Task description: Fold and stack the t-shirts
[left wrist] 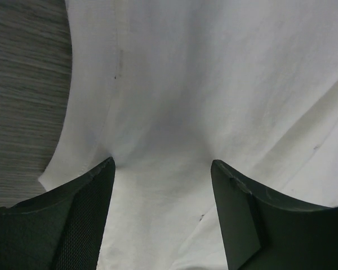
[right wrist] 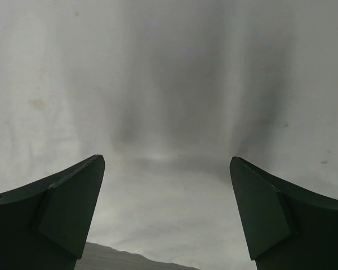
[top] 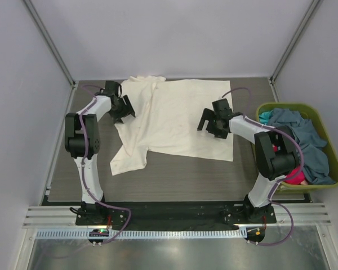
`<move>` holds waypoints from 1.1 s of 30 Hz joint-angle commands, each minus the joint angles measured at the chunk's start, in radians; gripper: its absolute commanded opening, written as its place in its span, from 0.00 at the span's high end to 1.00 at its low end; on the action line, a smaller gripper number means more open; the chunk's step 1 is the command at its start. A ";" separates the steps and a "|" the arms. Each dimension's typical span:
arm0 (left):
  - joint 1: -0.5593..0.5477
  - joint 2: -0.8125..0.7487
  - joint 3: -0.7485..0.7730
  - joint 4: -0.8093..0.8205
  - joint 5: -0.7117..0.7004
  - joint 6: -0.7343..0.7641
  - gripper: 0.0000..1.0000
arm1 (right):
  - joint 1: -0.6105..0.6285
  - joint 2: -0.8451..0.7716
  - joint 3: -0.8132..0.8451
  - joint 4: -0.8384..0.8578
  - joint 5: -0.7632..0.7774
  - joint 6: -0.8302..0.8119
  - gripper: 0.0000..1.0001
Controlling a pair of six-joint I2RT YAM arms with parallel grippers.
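Far left: bare wood-grain table (top: 174, 174).

Left gripper (top: 123, 107): hangs low over the left edge of the cream t-shirt (top: 180, 115). Stands with jaws partly apart, nothing pinched between them. In the wrist view, looks straight down on cloth, with creases running in toward the gap and the shirt's edge just to the left.

Middle: lies spread mostly flat across the table, bunched at the far-left corner, with 1 flap reaching toward the near left.

Right gripper (top: 212, 121): sits close above the shirt's right part, near its right edge. Holds jaws wide, only flat cloth beneath them.

Far right: olive-green basket (top: 296, 106), just beside the shirt. Holds 3 more in a heap: grey-blue tee (top: 304, 140) on top, teal tee (top: 265, 117) at the far-left corner, red-pink tee (top: 297, 173) at the near side.
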 commanded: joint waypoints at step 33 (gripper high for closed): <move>-0.018 -0.800 -0.525 -0.183 -0.363 -0.140 0.30 | -0.022 -0.154 0.124 -0.158 0.174 -0.119 0.03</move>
